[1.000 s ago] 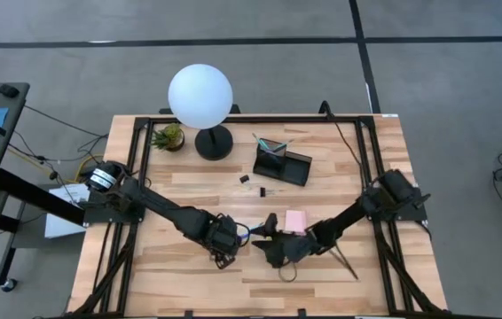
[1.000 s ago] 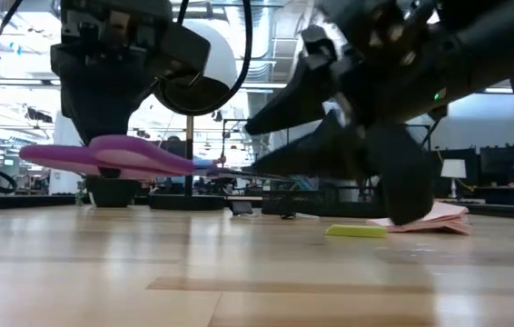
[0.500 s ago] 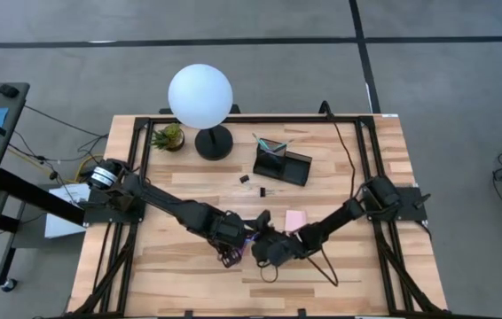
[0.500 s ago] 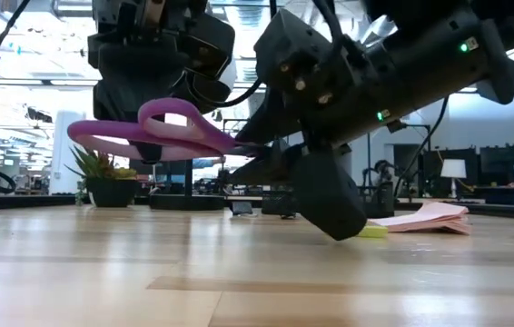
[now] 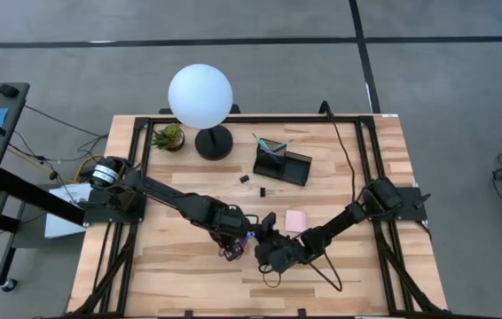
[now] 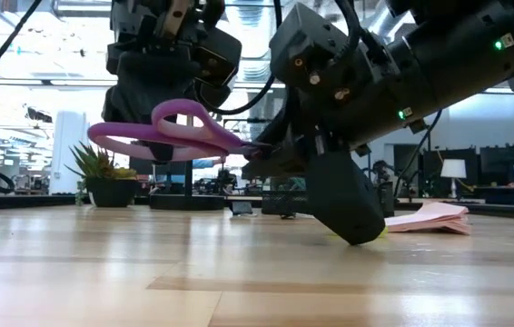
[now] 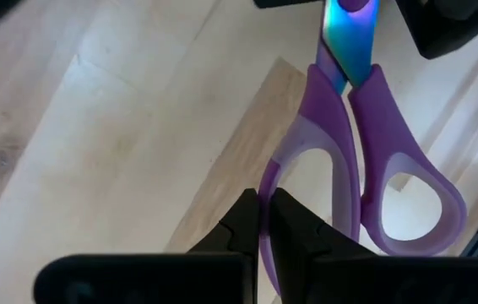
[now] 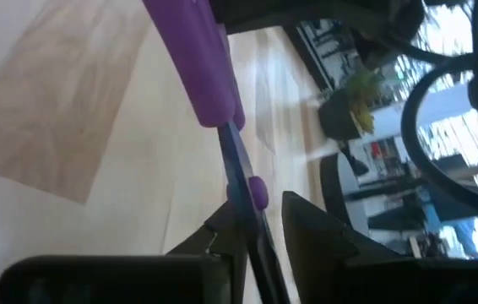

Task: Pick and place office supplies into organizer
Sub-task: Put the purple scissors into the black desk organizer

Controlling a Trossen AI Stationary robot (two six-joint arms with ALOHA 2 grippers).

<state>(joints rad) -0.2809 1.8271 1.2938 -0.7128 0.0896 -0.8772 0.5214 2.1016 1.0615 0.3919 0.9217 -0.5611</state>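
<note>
The purple-handled scissors [image 6: 171,138] hang level in the air over the table's middle front, with my left gripper [image 7: 264,221] shut on them from above. My right gripper [image 8: 260,218] is open. Its fingers stand on either side of the scissors' blades [image 8: 237,173], and the lower finger [image 6: 343,204] reaches close to the tabletop. The black organizer [image 5: 282,161] stands at the back, right of the middle, with thin pens sticking up from its taller compartment. A pink sticky pad [image 5: 295,220] lies flat on the wood beside my right arm. My left gripper pinches the rim of one purple handle loop [image 7: 266,181] between its two fingertips, coming from above and pointing down. The scissors hang level, clear of the table, blades toward my right gripper. My right gripper has the blades between its fingers; whether either finger touches them, I cannot tell.
A white globe lamp [image 5: 200,97] on a black base and a small potted plant [image 5: 168,136] stand at the back left. Two small black clips [image 5: 245,179] [image 5: 262,190] lie in front of the organizer. Bare wood stretches along the table's near edge.
My left gripper has risen a little and gone toward the table's right edge, carrying the scissors level. My right gripper has come toward the table's left edge onto the blades, and the gap between its fingers has narrowed around them.
</note>
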